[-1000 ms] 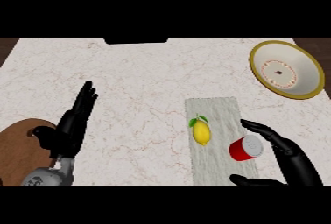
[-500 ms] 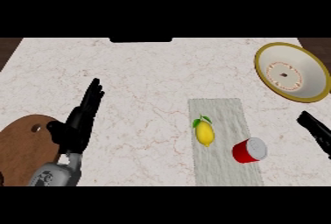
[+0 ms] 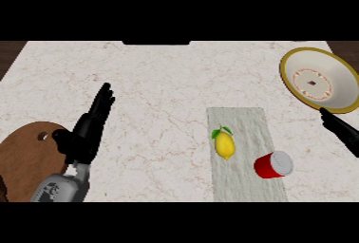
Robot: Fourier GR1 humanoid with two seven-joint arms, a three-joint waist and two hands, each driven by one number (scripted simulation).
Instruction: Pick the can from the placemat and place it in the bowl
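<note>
Head view: round red can (image 3: 273,164)

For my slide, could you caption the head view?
Red can beside lemon on placemat; right hand below bowl; left hand resting.

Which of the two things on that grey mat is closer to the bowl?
The red can; the yellow lemon lies on the mat's opposite side, farther from the bowl.

Marbled counter (image 3: 161,85), grey placemat (image 3: 245,137) right of centre, bowl (image 3: 319,80) far right, wooden board (image 3: 28,156) at left edge
</note>
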